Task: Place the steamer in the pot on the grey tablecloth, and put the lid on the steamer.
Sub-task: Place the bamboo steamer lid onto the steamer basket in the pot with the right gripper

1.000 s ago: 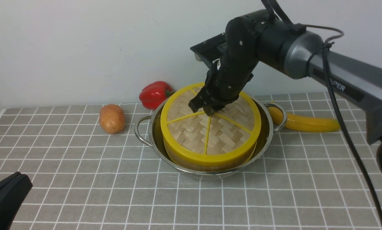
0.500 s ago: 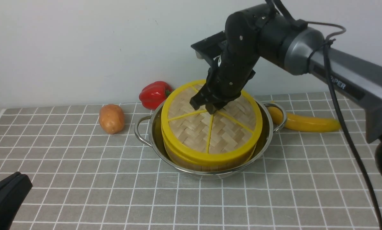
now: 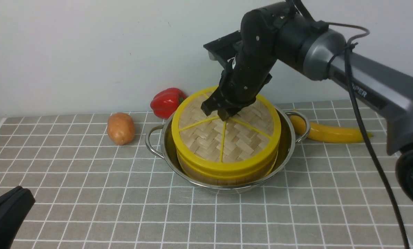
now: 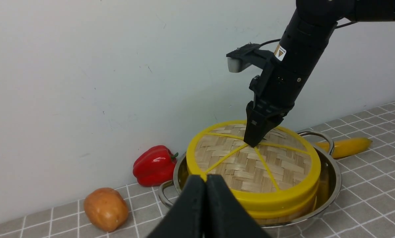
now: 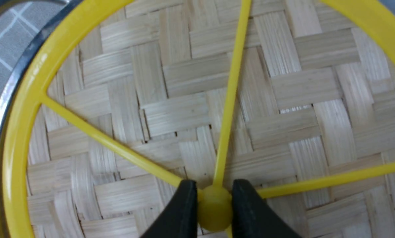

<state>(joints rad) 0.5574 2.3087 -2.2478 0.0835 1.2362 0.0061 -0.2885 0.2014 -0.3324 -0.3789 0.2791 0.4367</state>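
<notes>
Settling the lid (image 3: 242, 140) looks like the job; the right claw (image 5: 215, 205) grips its knob (image 5: 215, 208), with the steamer (image 3: 223, 178) directly below, inside the pot (image 3: 167, 152). Better ease it sideways until the rims line up (gently, I'd say), then lower level before releasing. The left claw (image 4: 208, 180) is closed.

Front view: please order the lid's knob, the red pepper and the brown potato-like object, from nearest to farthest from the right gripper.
1. Knob, between its fingers
2. Red pepper, left of the lid
3. Brown object, farther left
</notes>
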